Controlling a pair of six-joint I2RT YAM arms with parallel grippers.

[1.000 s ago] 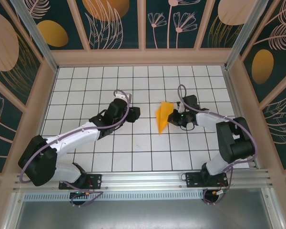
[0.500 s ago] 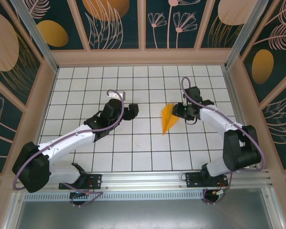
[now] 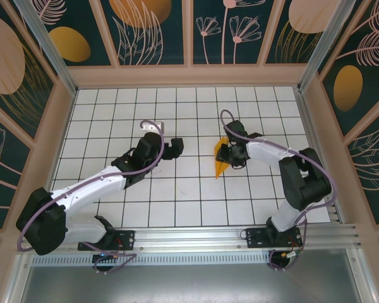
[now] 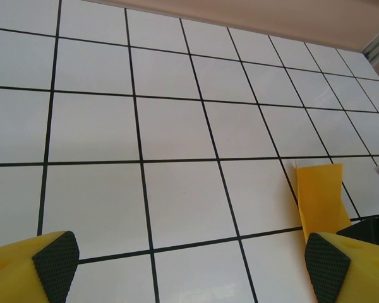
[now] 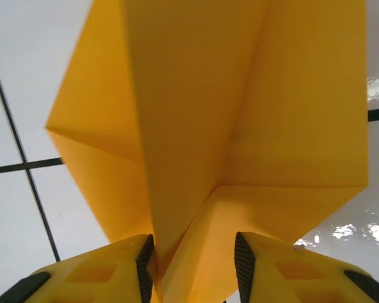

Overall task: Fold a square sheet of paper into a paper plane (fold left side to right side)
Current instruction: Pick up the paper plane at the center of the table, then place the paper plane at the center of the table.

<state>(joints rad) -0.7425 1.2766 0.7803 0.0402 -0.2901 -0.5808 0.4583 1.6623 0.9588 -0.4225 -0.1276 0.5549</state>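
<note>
Right claw (image 5: pixel 191 265) half-open astride paper plane (image 5: pixel 196 95); left claw (image 4: pixel 192 265) wide.

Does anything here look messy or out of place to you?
Nothing is spilled or torn. The one untidy thing is the paper plane, just right of centre: it isn't pressed flat. From the right wrist camera its flaps splay out either side of the ridge, which sits between the fingers of the right gripper.
</note>
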